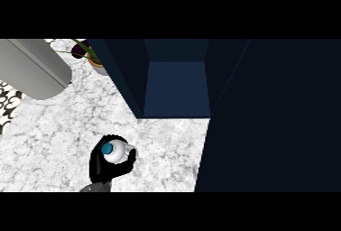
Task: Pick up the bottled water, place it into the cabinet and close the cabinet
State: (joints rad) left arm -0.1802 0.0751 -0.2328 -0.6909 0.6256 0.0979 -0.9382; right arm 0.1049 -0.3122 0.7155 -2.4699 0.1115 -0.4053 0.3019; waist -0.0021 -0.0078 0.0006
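Note:
The bottled water (115,150) shows from above as a white round body with a blue cap, standing over the marble counter (60,135) at lower left of centre. My left hand (106,168) comes up from the lower edge and is curled round it, fingers on its left side and thumb on its right. The dark blue cabinet (177,88) stands open behind and to the right of the bottle, with its inner floor showing. Its open door (266,117) fills the right side of the view. My right hand does not show.
A large grey rounded cylinder (33,67) lies across the upper left corner. A potted plant (92,56) stands at the back, just left of the cabinet's side wall. Bare marble lies between the bottle and the cabinet's front edge.

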